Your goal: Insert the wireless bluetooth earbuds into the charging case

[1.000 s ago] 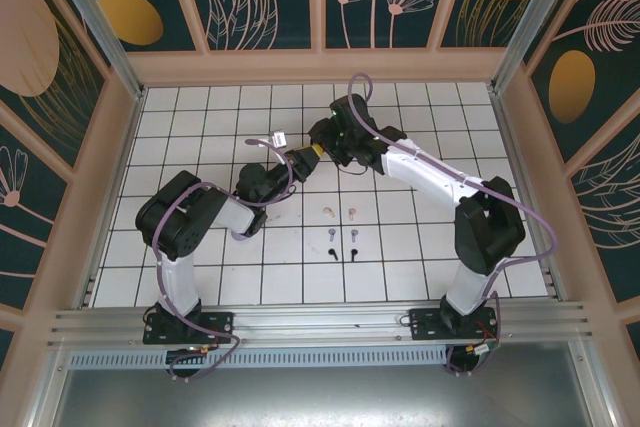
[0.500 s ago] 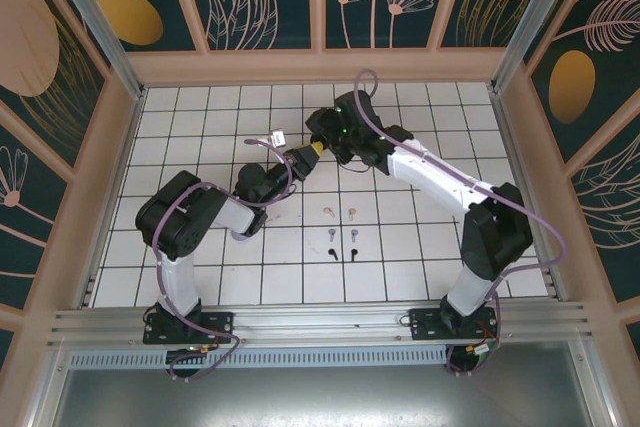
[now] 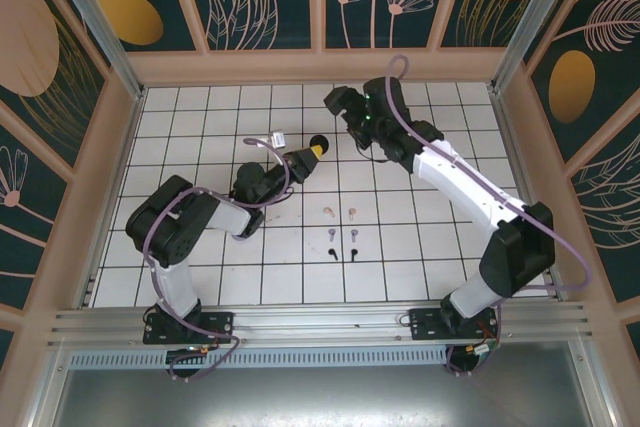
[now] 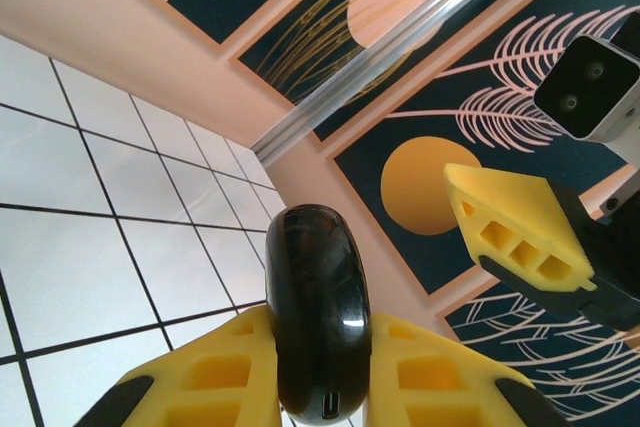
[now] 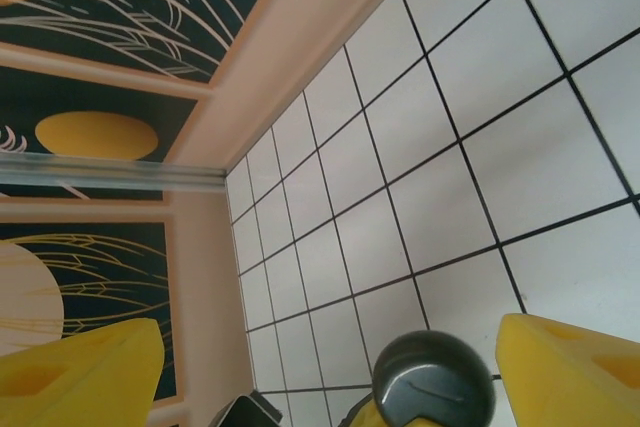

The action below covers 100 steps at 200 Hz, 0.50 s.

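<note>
Yellow fingers [image 4: 228, 372] of the left gripper [image 3: 311, 152] are closed tight on the charging case [image 3: 320, 144]. In the left wrist view this is a glossy black oval standing on end between the two pads, with a small port at its lower end. In the top view the left arm [image 3: 185, 222] reaches from its base at the near left edge across the white tiled floor [image 3: 200, 127] toward the middle, and its gripper holds the case out toward the back right. The lid looks shut. Just right of the case and nearer the bases, the six earbuds [image 3: 330, 232] lie on the tiles in two short columns, apart from both grippers. The pink pair [image 3: 329, 212] is farthest from the bases, the lilac pair [image 3: 353, 234] is in the middle and the black pair [image 3: 330, 252] is nearest. Toward the back, the right gripper [image 3: 334, 100] hangs near the case without touching it, its jaws spread wide with nothing held between them. In the right wrist view its two yellow pads [image 5: 575, 367] sit at opposite lower corners, and the rounded dark end of the case shows low between them. The right arm [image 3: 470, 182] stretches diagonally back from its base at the near right edge.
</note>
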Each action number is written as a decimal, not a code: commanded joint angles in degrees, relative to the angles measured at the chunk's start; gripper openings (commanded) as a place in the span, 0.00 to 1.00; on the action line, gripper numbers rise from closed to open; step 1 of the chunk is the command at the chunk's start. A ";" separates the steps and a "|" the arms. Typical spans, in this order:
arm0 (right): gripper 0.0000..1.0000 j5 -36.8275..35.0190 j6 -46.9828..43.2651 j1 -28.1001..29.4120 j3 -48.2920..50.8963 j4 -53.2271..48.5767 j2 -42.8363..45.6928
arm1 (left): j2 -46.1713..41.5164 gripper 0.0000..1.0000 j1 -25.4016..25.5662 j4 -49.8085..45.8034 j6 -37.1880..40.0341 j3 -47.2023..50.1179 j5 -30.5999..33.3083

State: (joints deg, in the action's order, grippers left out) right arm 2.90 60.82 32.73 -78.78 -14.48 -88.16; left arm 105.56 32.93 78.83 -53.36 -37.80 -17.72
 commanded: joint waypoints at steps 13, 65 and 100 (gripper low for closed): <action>0.86 0.85 -5.44 -1.09 4.98 3.62 4.83 | -5.11 0.00 0.11 -7.46 4.65 -1.16 -3.21; 0.86 3.23 -16.97 -6.33 14.89 9.94 11.61 | -10.03 0.00 0.12 -21.70 9.94 -6.04 -9.18; 0.86 8.76 -29.09 -8.83 22.51 15.56 17.45 | -10.54 0.00 0.11 -29.51 12.96 -10.27 -16.29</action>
State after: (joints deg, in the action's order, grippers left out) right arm 6.22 42.94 25.23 -60.58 -6.07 -75.35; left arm 96.47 32.93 56.25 -44.34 -44.88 -27.09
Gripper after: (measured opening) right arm 0.865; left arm 0.205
